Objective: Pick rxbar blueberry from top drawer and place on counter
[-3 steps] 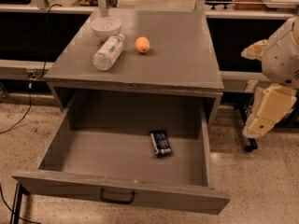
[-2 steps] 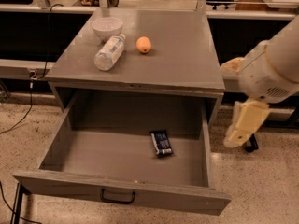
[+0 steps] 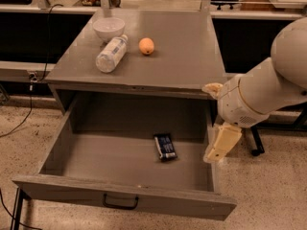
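The rxbar blueberry (image 3: 165, 146), a flat dark navy bar, lies on the floor of the top drawer (image 3: 120, 202), right of its middle. The drawer is pulled fully out; its black pull handle (image 3: 120, 204) faces me. The counter (image 3: 163, 51) is the grey top above it. My gripper (image 3: 219, 145) hangs at the end of the white arm (image 3: 261, 92), over the drawer's right wall, a little to the right of the bar and above it. It holds nothing that I can see.
On the counter's back left stand a white bowl (image 3: 109, 28), a clear plastic bottle (image 3: 111, 54) lying on its side and an orange fruit (image 3: 147, 46). A speckled floor surrounds the cabinet. A black chair base (image 3: 256, 147) stands at the right.
My arm has swung left and forward, from beside the cabinet to the drawer's right wall, bringing the gripper closer to the bar. The bar and the counter items have not moved.
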Controlling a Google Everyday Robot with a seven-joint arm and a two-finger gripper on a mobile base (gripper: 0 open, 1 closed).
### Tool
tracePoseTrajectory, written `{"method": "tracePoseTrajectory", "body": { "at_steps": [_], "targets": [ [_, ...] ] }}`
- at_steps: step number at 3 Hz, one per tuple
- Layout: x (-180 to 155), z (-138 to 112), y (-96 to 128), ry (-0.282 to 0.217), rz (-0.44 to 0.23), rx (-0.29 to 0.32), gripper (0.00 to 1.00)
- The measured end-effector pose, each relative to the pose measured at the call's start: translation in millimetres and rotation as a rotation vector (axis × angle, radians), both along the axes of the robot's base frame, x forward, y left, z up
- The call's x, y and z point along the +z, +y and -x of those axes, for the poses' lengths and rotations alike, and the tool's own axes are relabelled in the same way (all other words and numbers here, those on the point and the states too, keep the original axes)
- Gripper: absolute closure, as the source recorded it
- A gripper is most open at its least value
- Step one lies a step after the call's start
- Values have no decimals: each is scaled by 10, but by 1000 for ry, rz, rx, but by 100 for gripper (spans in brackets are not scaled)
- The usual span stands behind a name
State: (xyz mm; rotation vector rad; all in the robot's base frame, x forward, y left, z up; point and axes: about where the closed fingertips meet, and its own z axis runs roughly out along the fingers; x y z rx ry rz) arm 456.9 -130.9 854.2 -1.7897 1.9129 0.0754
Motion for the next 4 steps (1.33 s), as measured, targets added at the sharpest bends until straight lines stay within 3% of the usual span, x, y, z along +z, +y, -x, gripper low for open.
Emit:
{"method": "tracePoseTrajectory", "body": {
  "at_steps": [2,3,4],
  "targets": [
    [-32,-16,-7,8,-11,2,0],
    [-292,-216,132,14,-58,45,0],
    [-874,-512,348,-1,-138,115,0]
  ]
}}
